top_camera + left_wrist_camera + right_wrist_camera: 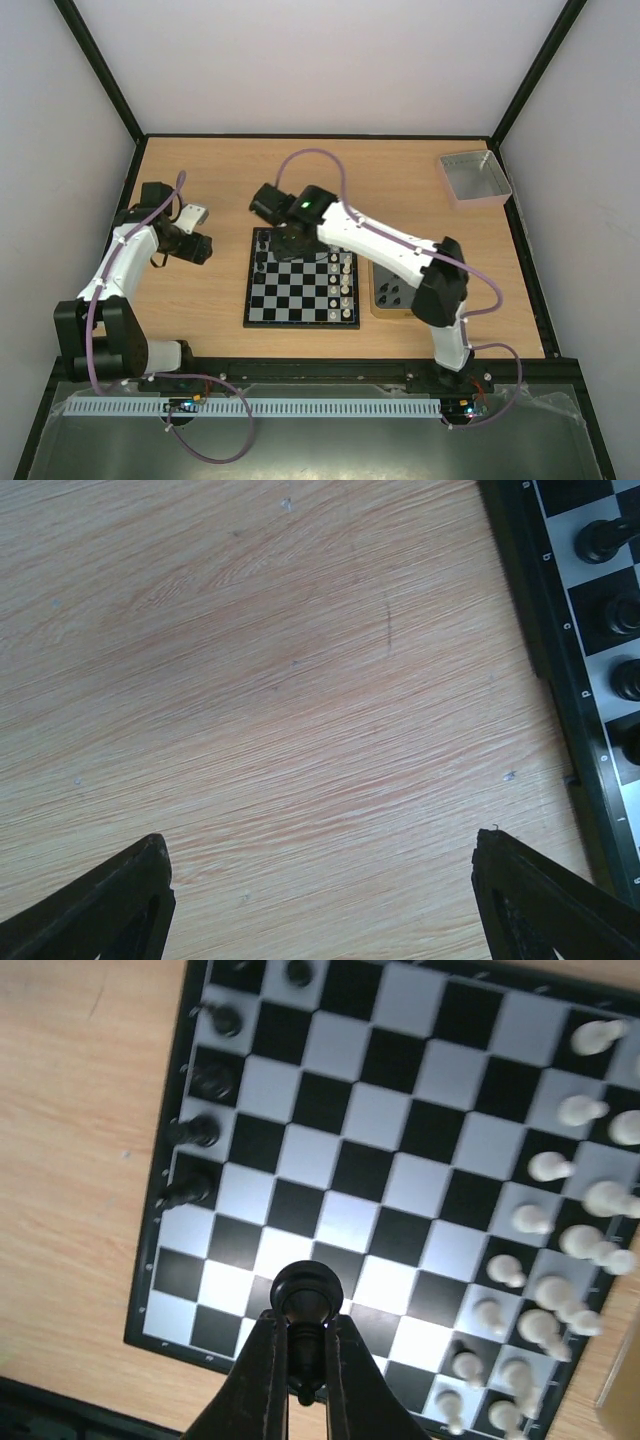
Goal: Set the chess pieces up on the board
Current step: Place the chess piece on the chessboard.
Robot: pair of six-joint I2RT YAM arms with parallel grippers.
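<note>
The board (290, 300) lies at mid table. Several white pieces (345, 285) stand along its right side and several black pieces (262, 255) at its far left. My right gripper (285, 243) hangs over the board's far left part. In the right wrist view it (305, 1335) is shut on a black pawn-like piece (307, 1295), held above the board (400, 1130) near the black pieces (195, 1132); white pieces (560, 1290) stand on the opposite side. My left gripper (203, 232) is open and empty over bare wood (320, 880), left of the board's rim (560, 680).
A gold-rimmed tin (378, 300) with dark pieces inside sits right of the board. A clear grey tray (473, 178) stands at the far right corner. Walls enclose the table on three sides.
</note>
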